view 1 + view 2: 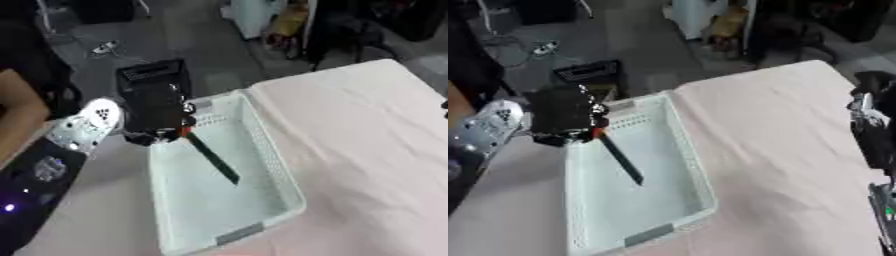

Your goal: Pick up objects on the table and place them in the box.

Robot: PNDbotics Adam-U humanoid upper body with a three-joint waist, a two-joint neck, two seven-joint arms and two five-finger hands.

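1. The tool (213,159) is slim, dark green, with a red end at the top; it slants down toward 5 o'clock inside the box (276,155).
2. The left hand (156,117), black, has its fingers clenched around the tool's red end, over the box's 11 o'clock corner.
3. The box is pale, rectangular plastic with perforated walls, on a pinkish cloth-covered table (367,130).
4. The right hand (872,127) shows at 3 o'clock, well apart; its fingers' state cannot be told.
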